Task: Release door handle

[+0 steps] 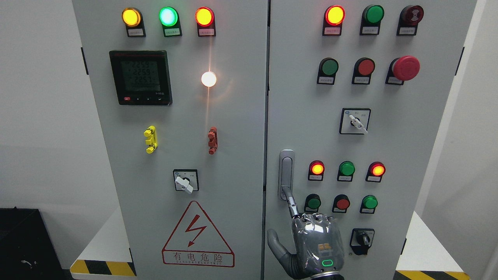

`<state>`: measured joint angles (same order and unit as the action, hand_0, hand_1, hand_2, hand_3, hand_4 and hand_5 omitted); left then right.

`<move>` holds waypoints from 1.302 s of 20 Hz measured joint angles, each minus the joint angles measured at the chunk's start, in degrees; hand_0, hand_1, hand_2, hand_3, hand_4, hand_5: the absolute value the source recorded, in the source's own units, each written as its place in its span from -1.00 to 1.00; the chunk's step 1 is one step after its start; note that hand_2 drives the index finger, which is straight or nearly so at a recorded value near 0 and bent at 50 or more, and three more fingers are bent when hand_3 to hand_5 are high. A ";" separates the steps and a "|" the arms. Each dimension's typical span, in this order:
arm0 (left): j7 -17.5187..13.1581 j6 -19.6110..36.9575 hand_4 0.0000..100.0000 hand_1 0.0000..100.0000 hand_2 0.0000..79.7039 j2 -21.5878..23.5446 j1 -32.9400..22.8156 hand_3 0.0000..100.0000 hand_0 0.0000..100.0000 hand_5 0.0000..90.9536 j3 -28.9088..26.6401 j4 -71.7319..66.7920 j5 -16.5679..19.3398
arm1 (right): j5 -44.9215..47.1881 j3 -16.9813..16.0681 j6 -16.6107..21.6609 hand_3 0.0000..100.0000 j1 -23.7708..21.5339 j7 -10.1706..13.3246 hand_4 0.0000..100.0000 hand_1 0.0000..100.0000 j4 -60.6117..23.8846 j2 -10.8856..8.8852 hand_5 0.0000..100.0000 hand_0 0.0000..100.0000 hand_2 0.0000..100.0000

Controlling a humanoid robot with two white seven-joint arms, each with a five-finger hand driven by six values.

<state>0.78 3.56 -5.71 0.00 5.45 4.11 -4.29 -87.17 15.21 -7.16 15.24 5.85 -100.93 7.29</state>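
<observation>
The silver door handle [286,173] stands upright in its recess at the left edge of the right cabinet door [389,144]. My right hand [281,214] comes up from the bottom edge just below it, its back towards me. Its index finger [291,204] points up, and its tip touches the handle's lower end. The other fingers are curled at the knuckles, the thumb [277,243] sticks out to the left, and nothing is grasped. Both cabinet doors look closed. My left arm is out of view.
The right door carries indicator lamps, push buttons [342,203], a red emergency stop [405,68] and two rotary switches [362,239]. On the left door [175,155] are a meter, lamps, a switch and a lightning warning sign [197,237]. The cabinet sits on a hazard-striped white base [103,268].
</observation>
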 measured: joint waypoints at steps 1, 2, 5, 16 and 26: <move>0.00 0.00 -1.00 0.11 -1.00 0.00 0.00 -1.00 -0.76 -1.00 0.00 0.00 0.00 | 0.00 0.01 -0.02 0.98 0.01 -0.01 0.94 -0.45 0.05 0.00 1.00 -0.13 -0.85; 0.00 0.00 -1.00 0.11 -1.00 0.00 0.00 -1.00 -0.76 -1.00 0.00 0.00 0.00 | 0.00 0.02 -0.02 0.98 0.02 -0.03 0.94 -0.45 0.09 0.00 1.00 -0.13 -0.85; 0.00 0.00 -1.00 0.11 -1.00 0.00 0.00 -1.00 -0.76 -1.00 0.00 0.01 0.01 | 0.00 0.04 -0.02 0.98 0.04 -0.03 0.94 -0.45 0.21 0.00 1.00 -0.13 -0.84; 0.00 0.00 -1.00 0.11 -1.00 0.00 0.00 -1.00 -0.76 -1.00 0.00 0.01 0.01 | 0.00 0.08 -0.02 0.99 0.05 -0.17 0.94 -0.45 0.59 0.00 1.00 -0.13 -0.82; 0.00 0.00 -1.00 0.11 -1.00 0.00 0.00 -1.00 -0.76 -1.00 0.00 0.00 0.02 | 0.02 0.15 -0.02 1.00 -0.01 -0.18 0.95 -0.45 0.90 0.02 1.00 -0.12 -0.80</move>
<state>0.78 3.56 -5.71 0.00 5.45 4.11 -4.27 -87.15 15.36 -7.18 15.23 5.67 -100.03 7.31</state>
